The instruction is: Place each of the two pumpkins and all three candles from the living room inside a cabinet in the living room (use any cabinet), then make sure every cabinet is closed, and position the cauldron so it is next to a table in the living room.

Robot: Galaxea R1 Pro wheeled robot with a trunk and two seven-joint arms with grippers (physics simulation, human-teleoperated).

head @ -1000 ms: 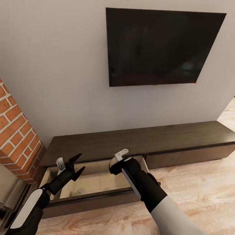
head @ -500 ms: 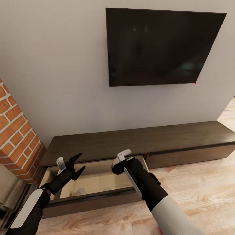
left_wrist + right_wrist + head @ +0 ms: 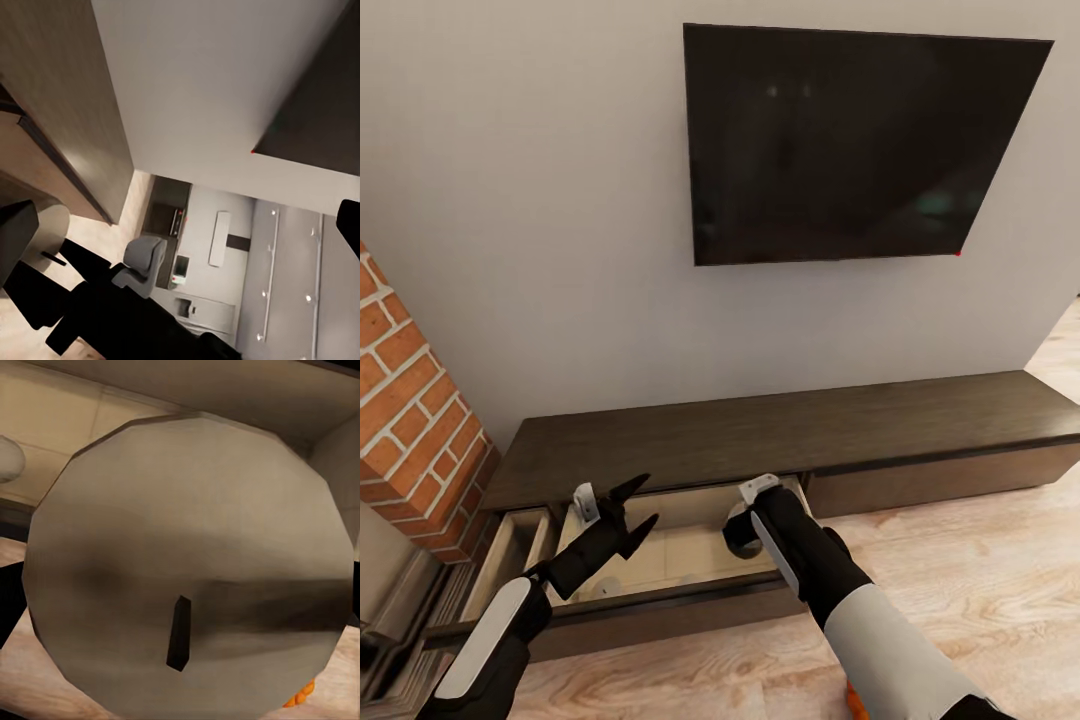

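The long dark brown cabinet (image 3: 780, 432) runs along the wall, with one drawer (image 3: 660, 555) pulled out to show its pale beige inside. My right gripper (image 3: 744, 538) points down into the drawer's right end. In the right wrist view a pale round candle (image 3: 187, 570) with a dark wick sits right in front of the camera, apparently held between the fingers. My left gripper (image 3: 632, 507) hovers open and empty over the drawer's left half. A small pale object (image 3: 606, 586) lies on the drawer floor. Orange slivers (image 3: 302, 694) (image 3: 852, 702) may be a pumpkin.
A large black screen (image 3: 860, 140) hangs on the pale wall above the cabinet. The red brick chimney (image 3: 410, 420) stands at the left, close to my left arm. Light wood plank floor (image 3: 980, 560) extends to the right in front of the closed drawer fronts.
My right gripper has dropped lower and slightly right, into the open drawer. My left arm has shifted right, over the drawer. The camera has not moved.
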